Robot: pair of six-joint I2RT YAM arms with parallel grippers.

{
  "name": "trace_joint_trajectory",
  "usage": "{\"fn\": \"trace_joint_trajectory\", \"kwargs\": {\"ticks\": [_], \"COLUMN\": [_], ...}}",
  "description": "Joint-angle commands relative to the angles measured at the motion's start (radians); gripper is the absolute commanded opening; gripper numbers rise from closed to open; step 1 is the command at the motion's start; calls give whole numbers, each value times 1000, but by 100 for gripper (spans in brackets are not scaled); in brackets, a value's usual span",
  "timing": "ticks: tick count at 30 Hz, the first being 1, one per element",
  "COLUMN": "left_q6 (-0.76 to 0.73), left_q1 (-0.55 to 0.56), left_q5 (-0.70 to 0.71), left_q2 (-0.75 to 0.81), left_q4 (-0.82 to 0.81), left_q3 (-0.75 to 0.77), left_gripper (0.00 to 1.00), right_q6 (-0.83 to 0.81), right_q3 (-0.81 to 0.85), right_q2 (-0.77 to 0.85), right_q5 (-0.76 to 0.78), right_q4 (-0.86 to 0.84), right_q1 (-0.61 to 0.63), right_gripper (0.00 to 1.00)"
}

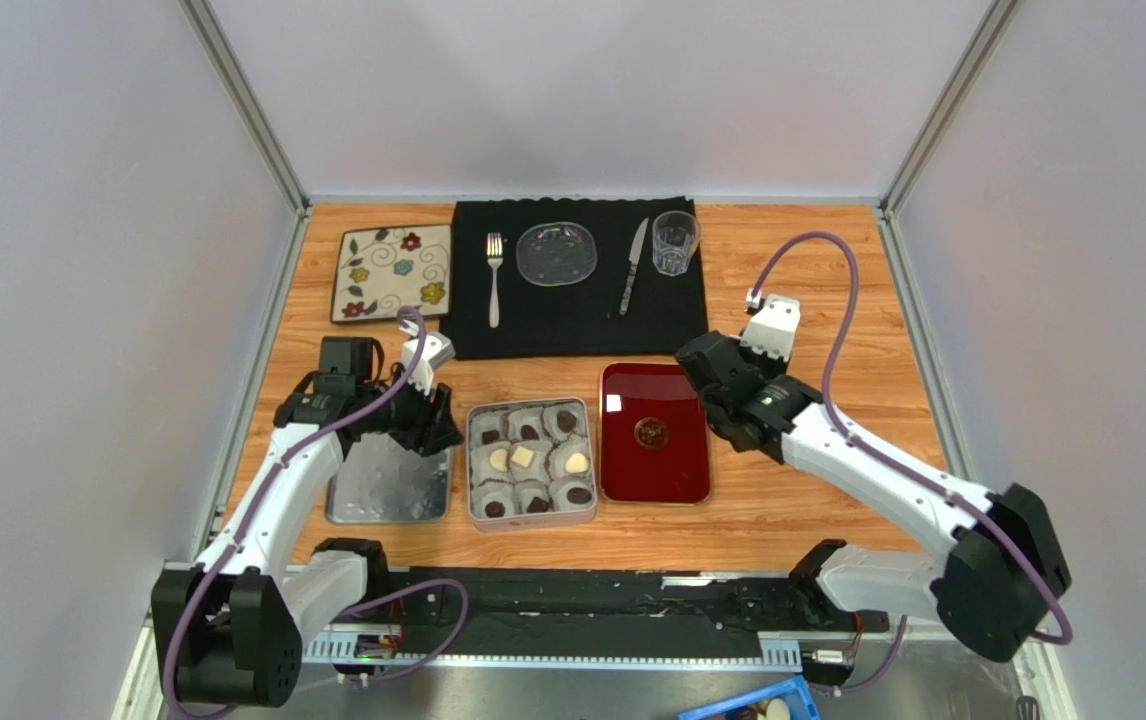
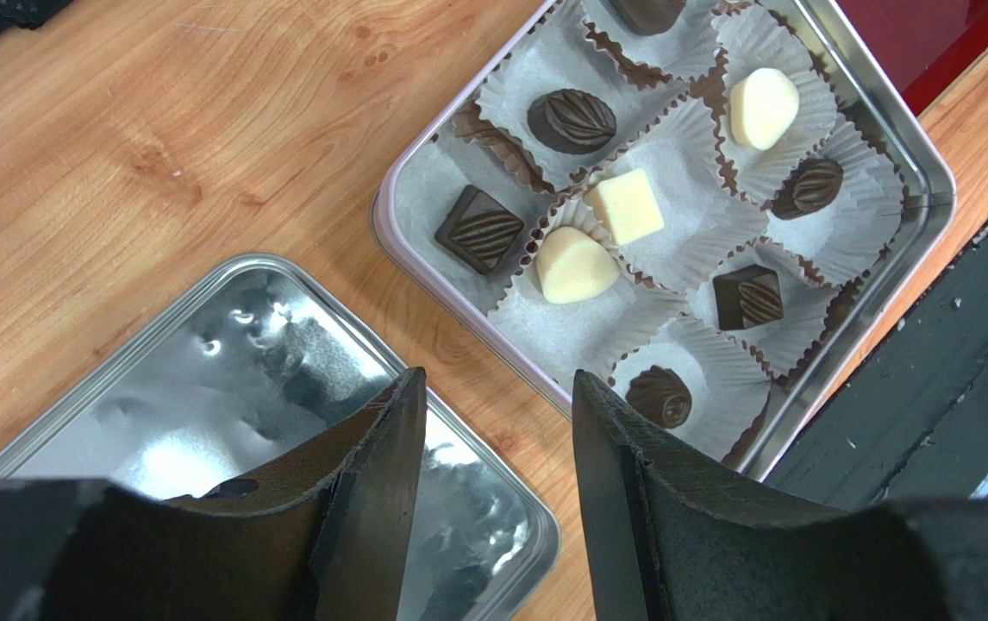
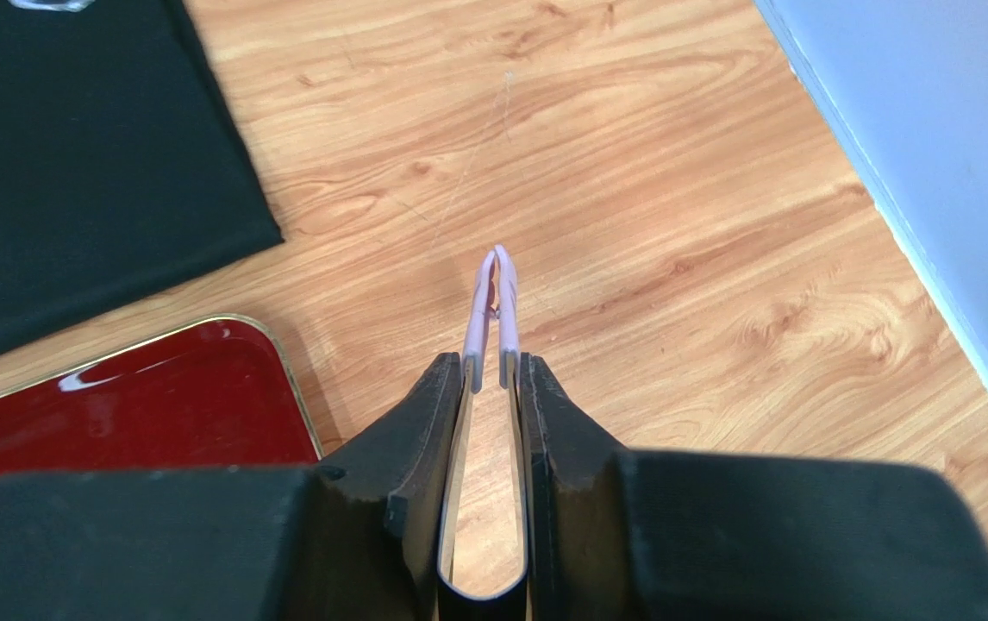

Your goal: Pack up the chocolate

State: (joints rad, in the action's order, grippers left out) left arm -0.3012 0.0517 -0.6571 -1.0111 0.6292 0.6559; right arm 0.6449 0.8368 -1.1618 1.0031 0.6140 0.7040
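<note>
Nine small bite-size chocolate pieces (image 2: 625, 205), six dark brown and three cream-white, sit one apiece in crinkled white paper cups (image 2: 707, 214) inside a rectangular silver metal tin (image 2: 907, 136) on the wooden table (image 2: 137, 155). Just left of the tin lies a shiny silver metal lid (image 2: 176, 401). A glossy dark-red rectangular tray (image 1: 654, 473) lies just right of the tin, with a small dark round spot at its middle, too small to identify.

The left gripper (image 2: 499, 427) hangs above the lid's corner nearest the tin, its jaws apart with nothing between them. The right gripper (image 3: 493, 373) is over bare wood beside the red tray's far right corner. Its jaws are drawn narrow, pinching a pair of pale lilac tweezers (image 3: 493, 291) whose tips meet with nothing seen in them.

Farther back, a black cloth (image 1: 579, 323) carries a metal fork (image 1: 494, 278), a clear glass plate (image 1: 557, 252), a knife (image 1: 633, 267) and a glass tumbler (image 1: 674, 240). A flowered square tile (image 1: 393, 273) lies at its left.
</note>
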Motion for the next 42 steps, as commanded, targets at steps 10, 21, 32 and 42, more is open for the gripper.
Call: {"fn": "trace_joint_trajectory", "kwargs": {"ticks": [10,21,32,42], "left_q6": [-42,-44,-29,-62], "left_q1": [-4,-4,-4,-46], "left_q5": [-7,-9,-24,109], "left_q2": [25,34,39,26], "left_q4": [7,13,18,26], "left_q3": [30,31,33,45], "left_gripper": [54,54,54,55], "right_q6": [449,355,364,260], "right_q3": [-21,-222,-266,-108], "right_q2": [-207,23,257,188], "right_q5": [42,-178,-227,-195], "right_q4": [46,-92,26,36], "right_q1": [-1,3,3,122], "right_gripper": [13,58,59,24]}}
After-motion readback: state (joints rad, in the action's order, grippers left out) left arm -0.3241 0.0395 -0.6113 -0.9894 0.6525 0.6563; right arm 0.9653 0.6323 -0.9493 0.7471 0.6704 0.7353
